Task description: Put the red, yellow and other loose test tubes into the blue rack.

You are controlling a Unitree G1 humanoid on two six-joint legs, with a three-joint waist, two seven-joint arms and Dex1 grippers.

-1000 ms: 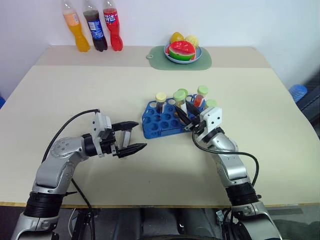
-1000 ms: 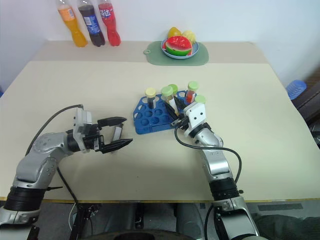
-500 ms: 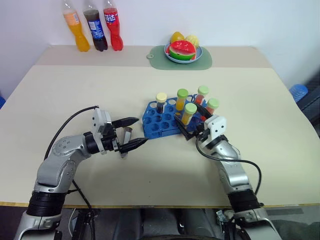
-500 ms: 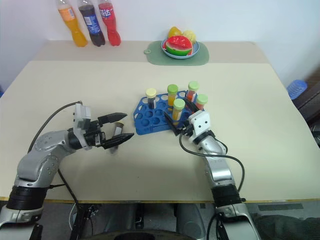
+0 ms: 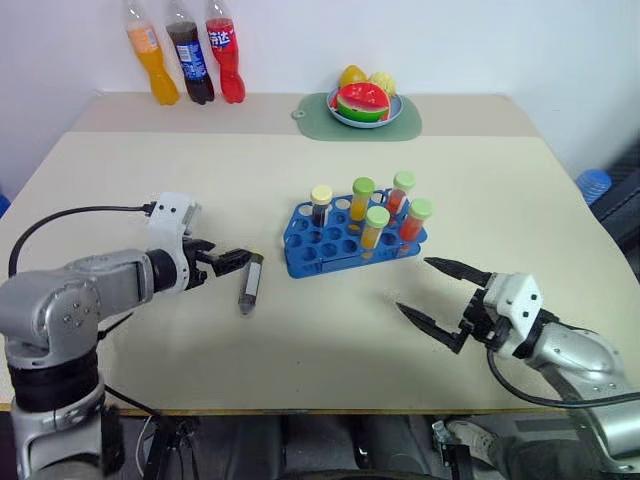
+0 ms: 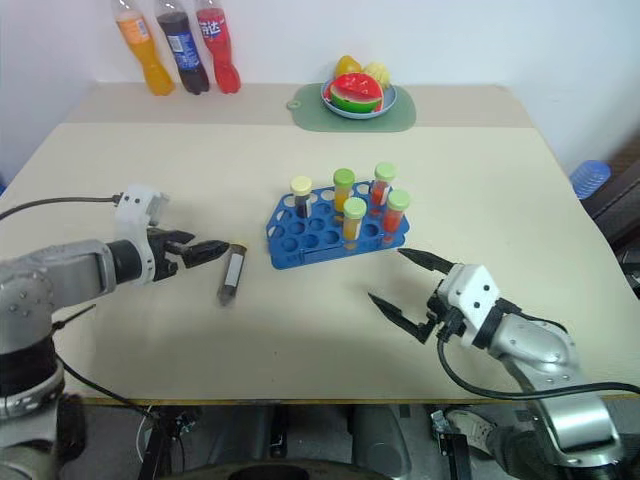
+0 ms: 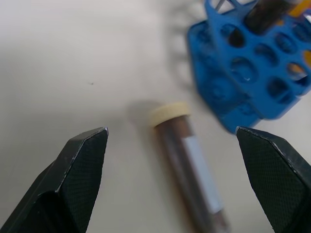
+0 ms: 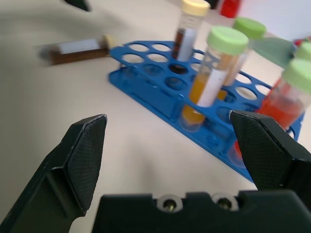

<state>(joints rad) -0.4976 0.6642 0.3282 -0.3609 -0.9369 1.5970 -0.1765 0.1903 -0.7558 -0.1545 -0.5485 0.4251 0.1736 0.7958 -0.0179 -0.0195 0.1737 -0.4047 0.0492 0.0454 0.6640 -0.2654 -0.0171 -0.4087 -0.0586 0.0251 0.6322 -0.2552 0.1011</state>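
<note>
The blue rack (image 5: 312, 258) stands mid-table with several capped tubes upright in it: a dark one with a cream cap (image 5: 321, 205), two yellow ones (image 5: 377, 228) and two red ones (image 5: 418, 222). One loose test tube (image 5: 247, 283) with dark brown liquid and a cream cap lies flat on the table left of the rack. My left gripper (image 5: 222, 262) is open just left of that tube's cap; in the left wrist view the tube (image 7: 187, 160) lies between and beyond the fingers (image 7: 77, 165). My right gripper (image 5: 414, 285) is open and empty, in front of the rack and apart from it.
Three soda bottles (image 5: 190, 60) stand at the back left corner. A green mat with a fruit plate (image 5: 362, 105) sits at the back centre. A blue object (image 5: 595, 185) shows beyond the table's right edge.
My right gripper opened, left a yellow tube standing in the rack and drew back toward the table's near right. My left gripper turned and pulled left, off the brown tube.
</note>
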